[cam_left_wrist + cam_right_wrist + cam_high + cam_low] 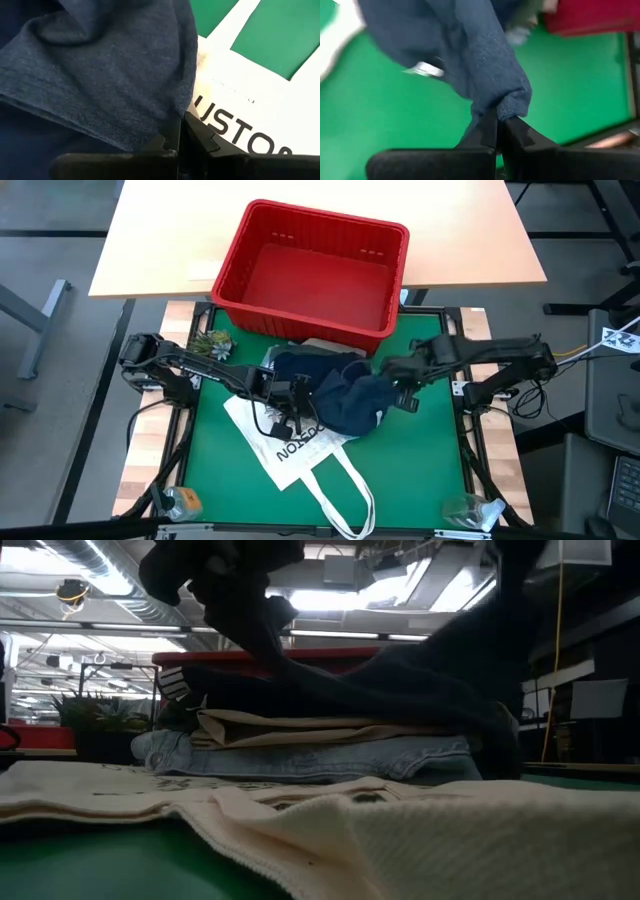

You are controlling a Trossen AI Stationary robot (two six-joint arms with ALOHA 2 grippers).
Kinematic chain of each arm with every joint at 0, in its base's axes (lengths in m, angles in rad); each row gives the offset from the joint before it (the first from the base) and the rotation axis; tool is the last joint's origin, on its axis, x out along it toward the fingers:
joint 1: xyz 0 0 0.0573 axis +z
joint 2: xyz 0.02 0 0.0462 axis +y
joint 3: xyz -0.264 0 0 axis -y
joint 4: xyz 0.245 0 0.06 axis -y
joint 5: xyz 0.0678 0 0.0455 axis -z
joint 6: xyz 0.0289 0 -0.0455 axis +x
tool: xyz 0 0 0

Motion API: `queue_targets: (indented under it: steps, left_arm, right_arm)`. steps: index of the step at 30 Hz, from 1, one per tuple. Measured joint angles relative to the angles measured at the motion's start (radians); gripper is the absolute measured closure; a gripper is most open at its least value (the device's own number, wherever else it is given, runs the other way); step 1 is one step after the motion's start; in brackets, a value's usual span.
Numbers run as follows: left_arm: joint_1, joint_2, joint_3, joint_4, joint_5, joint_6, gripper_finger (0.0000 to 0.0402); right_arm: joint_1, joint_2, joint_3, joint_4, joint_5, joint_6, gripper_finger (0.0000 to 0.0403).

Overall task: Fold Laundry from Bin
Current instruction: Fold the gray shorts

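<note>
Green mat (420,465) under white tote (290,445); ceiling lights (330,600) beyond.

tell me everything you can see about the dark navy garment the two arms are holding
The dark navy soft knit garment lies crumpled on the green mat, in front of the red plastic bin, partly over the white tote bag and the folded stack. It looks heathered, with a small white mark near one edge. The left gripper is shut on one hem, the right gripper on a bunched edge, lifting it.
</note>
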Motion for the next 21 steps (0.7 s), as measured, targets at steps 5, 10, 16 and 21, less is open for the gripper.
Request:
queue_targets:
  steps: [5, 10, 16, 21]
  left_arm:
    - [0.0, 0.0, 0.0, -0.003, -0.003, 0.001, 0.0399]
    - [0.0, 0.0, 0.0, -0.004, -0.003, 0.001, 0.0399]
    - [0.0, 0.0, 0.0, -0.004, -0.003, 0.001, 0.0398]
    - [0.0, 0.0, 0.0, -0.004, -0.003, 0.001, 0.0398]
  right_arm:
    - [-0.001, 0.0, -0.169, 0.03, 0.183, -0.002, 0.0395]
    - [-0.001, 0.0, -0.277, 0.059, 0.312, -0.001, 0.0395]
    - [-0.001, 0.0, -0.311, 0.073, 0.286, -0.001, 0.0391]
    - [-0.001, 0.0, -0.312, 0.071, 0.259, -0.016, 0.0335]
